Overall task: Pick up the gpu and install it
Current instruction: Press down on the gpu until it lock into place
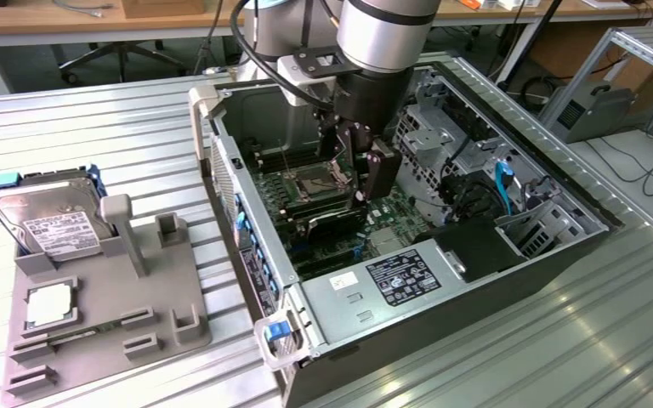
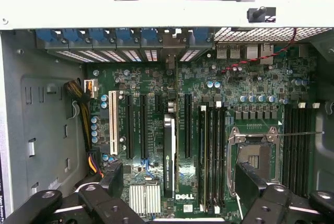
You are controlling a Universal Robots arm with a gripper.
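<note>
The gpu (image 2: 168,156) is a thin dark card standing on edge among the motherboard's expansion slots, its silver bracket (image 2: 169,41) at the case's rear slot openings. In the exterior view the gpu (image 1: 329,223) is a dark strip low on the board inside the open computer case (image 1: 247,238). My gripper (image 1: 360,187) hangs inside the case just above the board, open. In the wrist view the gripper (image 2: 180,182) straddles the card's line, with one black finger (image 2: 112,179) on each side and clear of it. Nothing is held.
On the exterior view's left a grey fixture (image 1: 111,323) holds a silver hard drive (image 1: 48,225) with blue rails and a small square CPU chip (image 1: 51,304). Inside the case are the power supply (image 1: 400,276), a drive cage (image 1: 434,127), the CPU socket (image 2: 255,156) and memory slots (image 2: 211,156).
</note>
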